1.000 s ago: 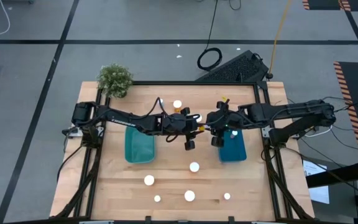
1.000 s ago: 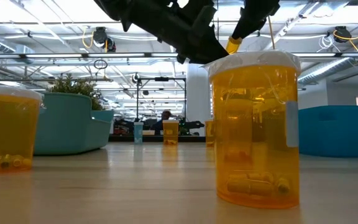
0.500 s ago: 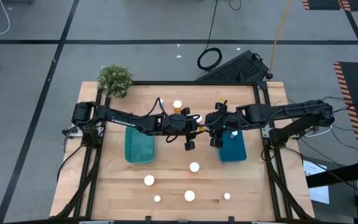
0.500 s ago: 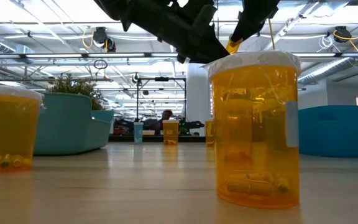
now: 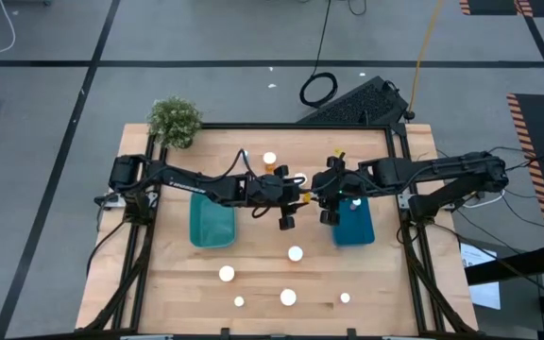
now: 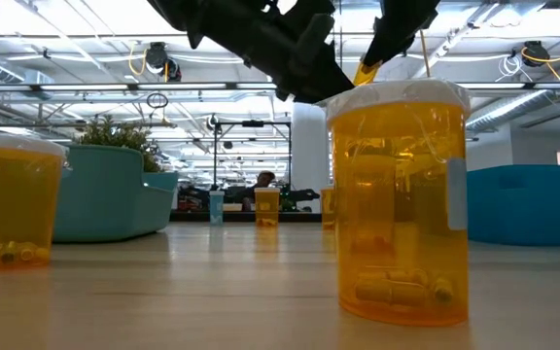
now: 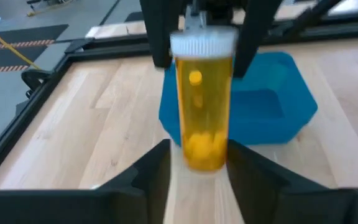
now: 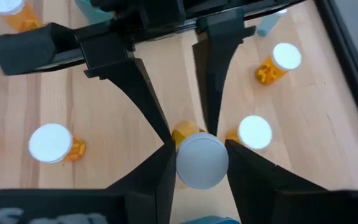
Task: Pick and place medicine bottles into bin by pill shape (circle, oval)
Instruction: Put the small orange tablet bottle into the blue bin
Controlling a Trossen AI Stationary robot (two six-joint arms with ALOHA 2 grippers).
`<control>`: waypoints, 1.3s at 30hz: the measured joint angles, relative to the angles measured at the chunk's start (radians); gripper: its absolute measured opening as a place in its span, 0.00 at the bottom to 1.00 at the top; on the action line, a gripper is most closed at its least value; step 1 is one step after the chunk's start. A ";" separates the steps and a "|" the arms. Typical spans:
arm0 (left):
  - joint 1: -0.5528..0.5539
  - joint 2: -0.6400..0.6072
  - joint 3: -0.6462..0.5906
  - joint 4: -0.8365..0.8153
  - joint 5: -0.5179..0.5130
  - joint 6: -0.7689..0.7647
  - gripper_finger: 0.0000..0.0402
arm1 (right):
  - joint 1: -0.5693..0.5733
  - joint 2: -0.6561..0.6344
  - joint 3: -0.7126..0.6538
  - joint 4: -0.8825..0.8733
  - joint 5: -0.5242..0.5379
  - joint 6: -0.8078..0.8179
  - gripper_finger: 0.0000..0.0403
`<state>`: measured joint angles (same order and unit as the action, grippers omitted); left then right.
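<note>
Amber bottle (image 5: 303, 196), from above, is held mid-handover just beside the blue bin (image 5: 355, 227). Left wrist: left gripper (image 7: 197, 163) is opening around its base. Right wrist: right gripper (image 8: 202, 160) clamps its cap. Probably release next, then binned.

L gripper (image 5: 300, 196) maybe edged slightly left w/ bottle (image 7: 202, 99).

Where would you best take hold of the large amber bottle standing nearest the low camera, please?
Take the large amber bottle by its straight body just below the white cap, coming down from above with the pincer fingers on opposite sides. It stands upright, and the slightly wider cap forms a lip that should stop it slipping.
</note>
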<state>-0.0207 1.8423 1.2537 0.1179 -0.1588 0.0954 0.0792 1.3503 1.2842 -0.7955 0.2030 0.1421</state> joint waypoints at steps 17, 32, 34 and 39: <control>0.007 -0.014 0.000 -0.119 -0.033 0.008 0.72 | 0.000 -0.003 -0.002 -0.330 0.004 0.167 0.31; 0.017 -0.014 0.000 -0.122 -0.026 -0.012 0.72 | -0.016 -0.004 -0.233 -0.255 0.003 0.188 0.31; 0.017 -0.014 0.000 -0.122 -0.026 -0.012 0.72 | -0.033 -0.004 -0.265 -0.205 0.002 0.184 0.31; 0.017 -0.014 0.000 -0.122 -0.025 -0.015 0.72 | -0.086 -0.004 -0.351 -0.089 -0.059 0.142 0.31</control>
<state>-0.0040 1.8286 1.2537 -0.0044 -0.1839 0.0806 -0.0070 1.3464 0.9337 -0.8849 0.1438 0.2842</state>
